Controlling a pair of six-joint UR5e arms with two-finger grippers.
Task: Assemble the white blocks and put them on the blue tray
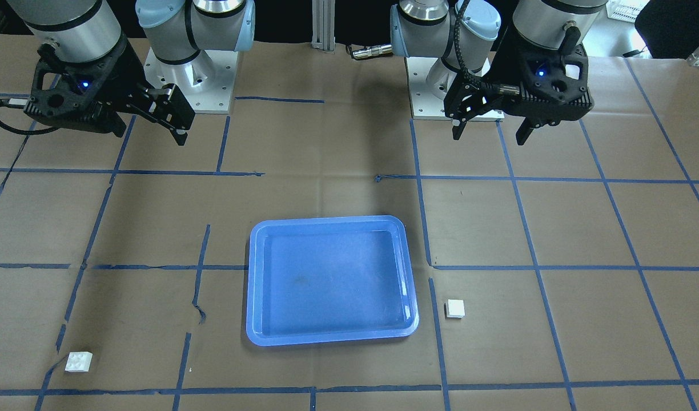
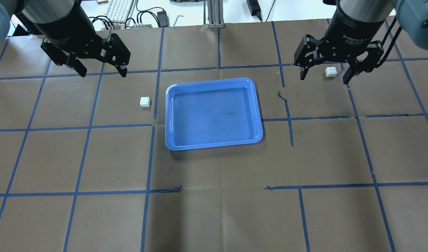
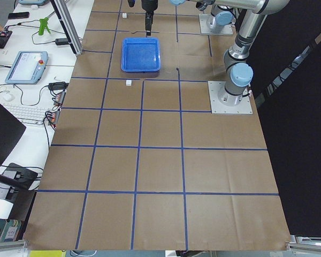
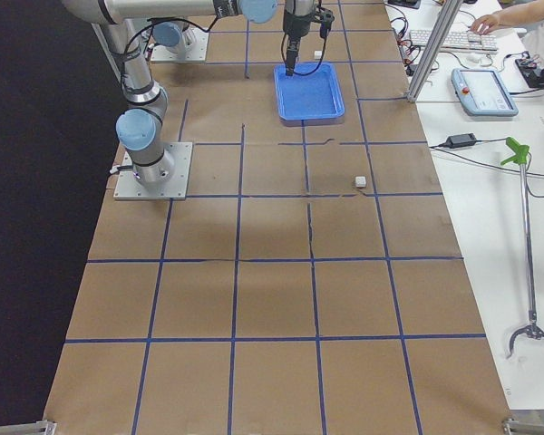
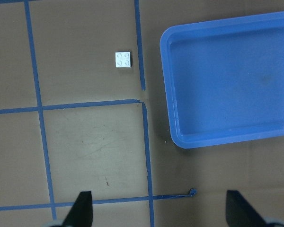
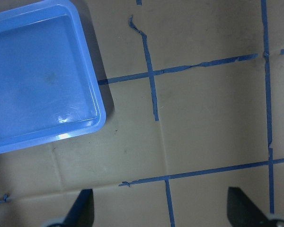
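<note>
Tray (image 2: 169,119) sits mid tabletop (image 2: 214,210); one block (image 2: 145,101) lies on the tabletop just beside the tray's left side, toward its far corner; second block (image 2: 331,71) lies well apart on the right, slightly beyond the tray's far edge

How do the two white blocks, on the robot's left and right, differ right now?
The left-side block lies close beside the blue tray; the right-side block lies far from it. The left-side block shows in the left wrist view; the right-side block is outside the right wrist view. Both rest studs-up on the table, ungripped.
</note>
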